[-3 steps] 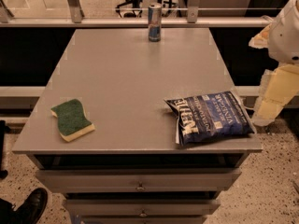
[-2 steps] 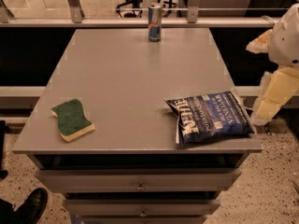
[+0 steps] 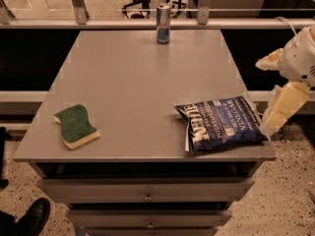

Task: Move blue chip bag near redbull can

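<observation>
The blue chip bag (image 3: 221, 123) lies flat at the table's front right corner, its white "Kettle" lettering facing up. The redbull can (image 3: 163, 23) stands upright at the far edge of the table, near the middle. My gripper (image 3: 262, 96) hangs just off the table's right side, beside the bag's right end and not touching it. Its two cream fingers (image 3: 281, 106) are spread apart and hold nothing.
A green-and-yellow sponge (image 3: 76, 126) lies at the front left of the grey table (image 3: 128, 82). Drawers sit under the tabletop. A rail with metal posts runs behind the far edge. A person's shoe (image 3: 32, 215) is on the floor at the lower left.
My gripper has dropped a little and edged slightly left toward the bag. The bag, the can and the sponge have not moved.
</observation>
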Available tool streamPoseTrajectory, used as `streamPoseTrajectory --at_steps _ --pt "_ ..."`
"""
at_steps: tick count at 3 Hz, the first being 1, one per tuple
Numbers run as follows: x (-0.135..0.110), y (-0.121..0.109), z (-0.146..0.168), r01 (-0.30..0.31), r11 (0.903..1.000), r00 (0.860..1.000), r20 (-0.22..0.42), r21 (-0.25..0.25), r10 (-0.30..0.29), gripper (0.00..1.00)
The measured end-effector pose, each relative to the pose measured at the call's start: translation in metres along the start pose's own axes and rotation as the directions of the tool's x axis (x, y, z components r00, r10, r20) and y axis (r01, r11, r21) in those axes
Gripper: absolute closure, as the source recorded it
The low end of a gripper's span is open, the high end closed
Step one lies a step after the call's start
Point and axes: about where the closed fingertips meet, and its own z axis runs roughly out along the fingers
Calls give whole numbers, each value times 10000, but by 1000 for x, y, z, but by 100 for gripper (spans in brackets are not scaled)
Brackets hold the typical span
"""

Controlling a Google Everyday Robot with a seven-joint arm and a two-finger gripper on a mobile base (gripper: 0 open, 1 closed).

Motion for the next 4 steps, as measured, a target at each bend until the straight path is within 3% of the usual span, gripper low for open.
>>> streamPoseTrajectory --at_steps 2,3,4 --pt "29 -18 57 -479 9965 9908 1235 -680 560 0" --pt "29 -22 81 -562 9941 9850 1572 -930 704 16" --pt "23 -26 88 -524 9936 9820 1756 -1005 696 40"
